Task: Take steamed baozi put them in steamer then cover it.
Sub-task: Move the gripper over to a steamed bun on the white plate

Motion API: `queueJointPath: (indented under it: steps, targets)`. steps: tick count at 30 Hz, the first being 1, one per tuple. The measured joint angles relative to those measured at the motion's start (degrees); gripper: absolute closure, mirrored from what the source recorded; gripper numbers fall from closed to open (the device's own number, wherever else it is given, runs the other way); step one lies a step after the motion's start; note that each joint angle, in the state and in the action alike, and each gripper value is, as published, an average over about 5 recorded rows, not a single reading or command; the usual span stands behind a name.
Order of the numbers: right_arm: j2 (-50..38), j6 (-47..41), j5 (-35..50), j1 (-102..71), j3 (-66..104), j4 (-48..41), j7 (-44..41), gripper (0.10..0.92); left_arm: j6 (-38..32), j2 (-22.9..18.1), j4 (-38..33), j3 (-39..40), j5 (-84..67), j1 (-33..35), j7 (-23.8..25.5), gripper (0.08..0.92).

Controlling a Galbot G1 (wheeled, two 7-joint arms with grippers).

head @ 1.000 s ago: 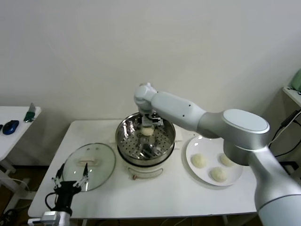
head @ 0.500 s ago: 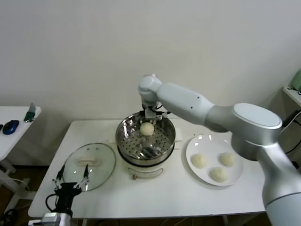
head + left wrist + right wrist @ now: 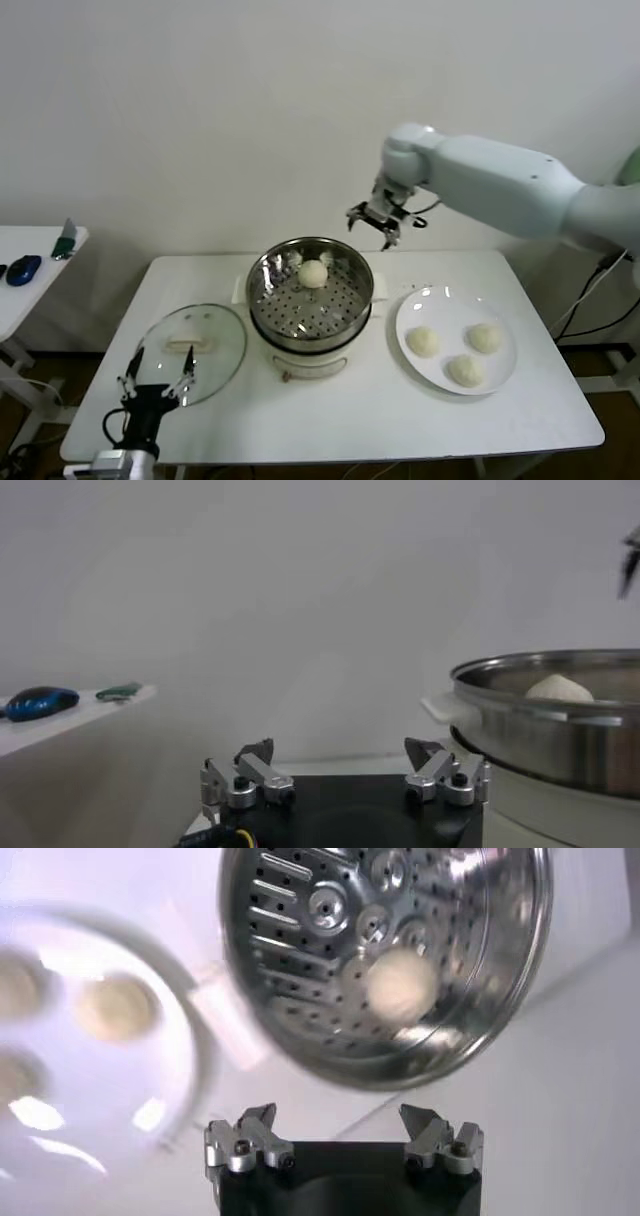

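Now that my right gripper (image 3: 383, 225) has let go of the bun and swung up and out toward the wall, it hangs empty w/ fingers spread, above and behind the gap between pot and plate. A sec ago it was still low over the tray; so bun no. 1 is delivered, 3 to go, I'd say.

That small round cream-white dough bun (image 3: 313, 272) sits on the perforated tray toward the far side of the round shiny steel steamer pot (image 3: 268, 300), untouched by anything. The right wrist view shows it the same: one bun, rest of tray bare.

On the flat white plate (image 3: 405, 325), just right of the steamer, lie three more cream buns (image 3: 423, 341), apart from each other.

The round clear glass lid w/ whitish bar handle (image 3: 190, 343) lies flat on the white table (image 3: 350, 420), left of the steamer, not yet in use.

My left gripper (image 3: 157, 380) waits at the near edge by the lid, fingers spread, holding nothing.

Next, prob. back to the plate for bun 2.
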Motion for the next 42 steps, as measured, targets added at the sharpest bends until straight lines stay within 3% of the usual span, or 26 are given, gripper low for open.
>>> queueJointPath:
  steps: [7, 15, 42]
  targets:
    - [-10.72, -13.46, 10.72, -2.87, -2.46, 5.08, 1.02, 0.203, 0.11, 0.22, -0.46, 0.03, -0.26, 0.46, -0.07, 0.177]
    - [-15.33, -20.37, 11.82, -11.93, 0.72, 5.36, 0.5, 0.203, 0.08, 0.27, -0.73, -0.47, -0.74, 1.31, -0.24, 0.177]
    - [-7.63, -23.79, 7.35, -29.65, 12.41, -8.33, 1.02, 0.211, -0.29, -0.23, 0.62, -0.73, -0.75, 1.51, -0.49, 0.177]
